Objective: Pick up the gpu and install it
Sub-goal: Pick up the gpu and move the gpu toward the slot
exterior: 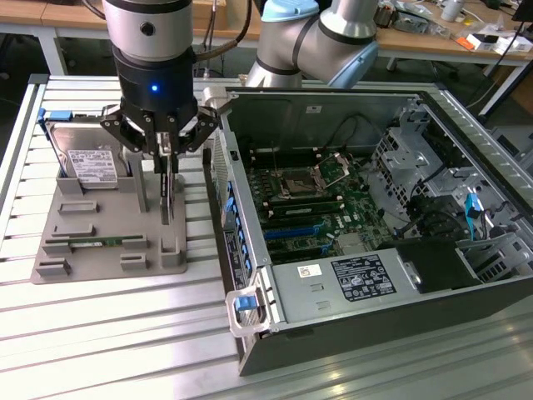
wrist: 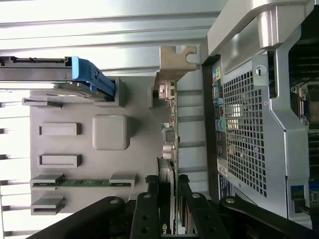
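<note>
My fingers seemingly clamp gpu, directly below gripper; card upright, long axis along holder edge nearest case.

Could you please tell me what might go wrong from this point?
1. The gpu stands on edge in the grey fixture; if pulled off-vertical, it could bind or tip.
2. The computer case stands close beside the hand, so the card's bracket might clip it.
</note>
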Available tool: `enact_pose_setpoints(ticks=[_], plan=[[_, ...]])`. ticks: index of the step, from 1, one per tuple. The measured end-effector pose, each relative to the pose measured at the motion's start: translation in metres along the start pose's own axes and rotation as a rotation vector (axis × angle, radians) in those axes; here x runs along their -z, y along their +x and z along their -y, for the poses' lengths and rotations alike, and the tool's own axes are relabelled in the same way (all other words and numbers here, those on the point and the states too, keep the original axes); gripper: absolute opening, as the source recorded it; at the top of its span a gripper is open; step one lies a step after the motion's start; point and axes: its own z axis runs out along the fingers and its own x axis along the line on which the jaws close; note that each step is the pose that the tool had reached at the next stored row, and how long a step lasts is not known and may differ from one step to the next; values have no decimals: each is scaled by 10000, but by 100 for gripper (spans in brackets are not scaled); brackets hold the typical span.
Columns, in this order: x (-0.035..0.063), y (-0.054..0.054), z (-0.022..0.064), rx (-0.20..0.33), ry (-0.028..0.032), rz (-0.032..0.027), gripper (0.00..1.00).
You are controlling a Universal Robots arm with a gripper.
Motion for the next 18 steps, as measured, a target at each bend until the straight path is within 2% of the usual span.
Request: enact_pose_setpoints(ticks=[18], plan=[[269,-7,-12,1,0,0,26]])
